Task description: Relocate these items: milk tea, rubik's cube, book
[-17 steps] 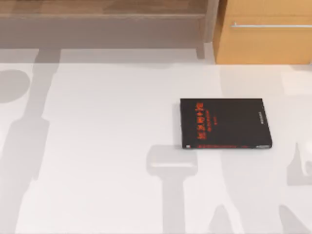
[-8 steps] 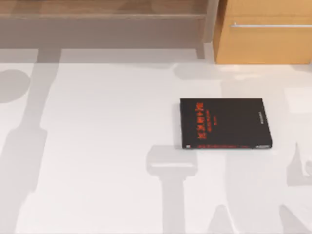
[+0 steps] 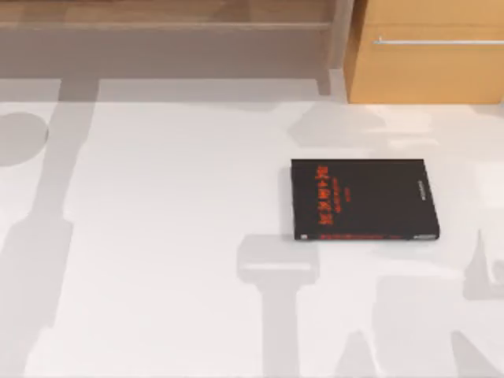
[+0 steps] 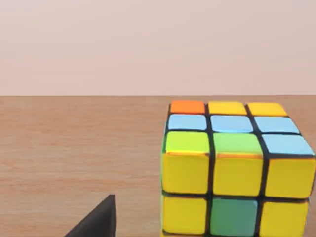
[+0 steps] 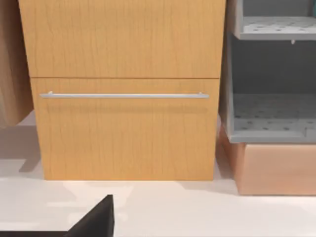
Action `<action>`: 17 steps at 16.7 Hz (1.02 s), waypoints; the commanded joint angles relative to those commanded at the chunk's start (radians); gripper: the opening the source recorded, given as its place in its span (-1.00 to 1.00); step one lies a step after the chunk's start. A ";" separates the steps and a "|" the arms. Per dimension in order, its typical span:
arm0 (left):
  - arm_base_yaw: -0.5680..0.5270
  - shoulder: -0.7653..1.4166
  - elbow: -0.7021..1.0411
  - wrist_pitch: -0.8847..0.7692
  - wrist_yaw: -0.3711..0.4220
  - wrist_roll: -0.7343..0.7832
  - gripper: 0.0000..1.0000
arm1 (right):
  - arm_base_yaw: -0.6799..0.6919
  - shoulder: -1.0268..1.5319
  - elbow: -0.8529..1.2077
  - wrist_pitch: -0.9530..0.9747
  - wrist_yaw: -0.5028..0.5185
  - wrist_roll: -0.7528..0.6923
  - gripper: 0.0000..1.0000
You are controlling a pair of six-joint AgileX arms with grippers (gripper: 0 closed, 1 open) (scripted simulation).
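Note:
In the left wrist view the rubik's cube (image 4: 234, 170), mostly yellow with blue, green and orange squares, rests on a wooden surface (image 4: 74, 148). It is close in front of my left gripper (image 4: 98, 219), of which a black tip shows beside the cube. My right gripper (image 5: 96, 217) shows as a black tip low over the white table, facing the wooden cabinet (image 5: 123, 133). The milk tea is out of view.
A black book with red lettering (image 3: 364, 199) lies flat on the white table (image 3: 157, 236), right of centre. A wooden shelf (image 3: 165, 31) runs along the back, and the drawer cabinet (image 3: 429, 71) stands at the back right. Beside the cabinet is a grey shelf unit (image 5: 271, 113).
Arm shadows have shifted on the table, and one has spread leftward below the cabinet. The black book has not moved.

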 joint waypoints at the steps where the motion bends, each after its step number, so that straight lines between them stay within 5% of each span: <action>1: 0.001 -0.047 -0.045 -0.001 0.000 0.001 1.00 | 0.000 0.000 0.000 0.000 0.000 0.000 1.00; 17: 0.020 -1.515 -1.441 -0.100 -0.011 -0.029 1.00 | 0.000 0.000 0.000 0.000 0.000 0.000 1.00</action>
